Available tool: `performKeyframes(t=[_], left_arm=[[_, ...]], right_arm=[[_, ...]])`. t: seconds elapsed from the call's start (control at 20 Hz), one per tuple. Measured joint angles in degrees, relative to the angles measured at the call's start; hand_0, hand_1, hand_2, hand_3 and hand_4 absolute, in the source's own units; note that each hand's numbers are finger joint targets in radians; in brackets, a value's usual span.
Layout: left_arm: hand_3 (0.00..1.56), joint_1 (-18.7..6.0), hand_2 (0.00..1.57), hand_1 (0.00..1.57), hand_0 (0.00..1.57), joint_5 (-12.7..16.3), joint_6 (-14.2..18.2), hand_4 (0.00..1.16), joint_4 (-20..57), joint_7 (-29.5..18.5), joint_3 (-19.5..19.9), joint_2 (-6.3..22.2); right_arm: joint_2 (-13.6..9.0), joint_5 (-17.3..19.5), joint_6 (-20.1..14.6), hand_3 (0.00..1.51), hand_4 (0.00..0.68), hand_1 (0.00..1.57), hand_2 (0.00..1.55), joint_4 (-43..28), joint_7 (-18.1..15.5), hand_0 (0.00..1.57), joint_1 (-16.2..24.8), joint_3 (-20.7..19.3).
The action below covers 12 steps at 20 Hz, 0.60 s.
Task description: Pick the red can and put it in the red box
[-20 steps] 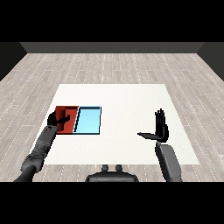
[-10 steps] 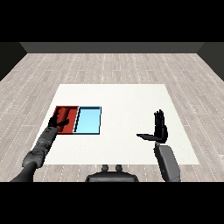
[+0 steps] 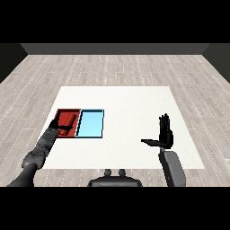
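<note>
The left hand (image 3: 58, 127) reaches over the near-left part of the red tray (image 3: 60, 113), fingers lying on or beside the red can (image 3: 67, 121); whether they curl round it or have let go cannot be told, as hand and can overlap. The can lies on its side inside the red tray, so the placing looks done or all but done. The right hand (image 3: 165, 134) stands well apart over bare bench (image 3: 130, 101), fingers straight up and thumb out sideways, holding nothing.

As a judgement: a can is stiff and light, smooth-walled and liable to slip or roll when lying down, so it is best taken round the middle of its body, fingers on one side and thumb on the other.

Count: one red can, one red tray, one light blue tray (image 3: 91, 123) touching it on the right with nothing visible in it, two hands, one bench
</note>
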Motion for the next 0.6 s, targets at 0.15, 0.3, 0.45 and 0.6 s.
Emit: performKeyframes(t=[0.15, 0.3, 0.45, 0.6], left_arm=[[0.00, 1.2, 0.00, 0.00, 0.00, 3.0, 2.7, 0.00, -2.3, -4.0, 3.1, 0.1], [0.00, 2.8, 0.00, 0.00, 0.00, 8.4, 4.3, 0.00, -6.9, -12.1, 8.5, -0.8], [0.00, 2.9, 0.00, 0.00, 0.00, 13.8, 3.2, 0.00, -13.1, -21.2, 13.6, -2.3], [0.00, 3.1, 0.00, 0.00, 0.00, 17.4, -0.3, 0.00, -19.5, -29.8, 16.2, -4.6]], right_arm=[[0.1, 0.1, 0.1, 0.00, 0.000, 0.00, 0.00, -1.0, -0.1, 0.00, 0.3, 0.2], [-0.4, -0.2, 0.7, 0.00, 0.000, 0.00, 0.00, -1.9, 0.4, 0.00, 0.3, 0.0], [-0.4, -0.4, 1.5, 0.00, 0.000, 0.00, 0.00, -1.8, 0.2, 0.00, 0.3, 0.4], [-0.6, -1.0, 2.2, 0.00, 0.000, 0.00, 0.00, -2.2, 0.7, 0.00, 0.2, 0.4]])
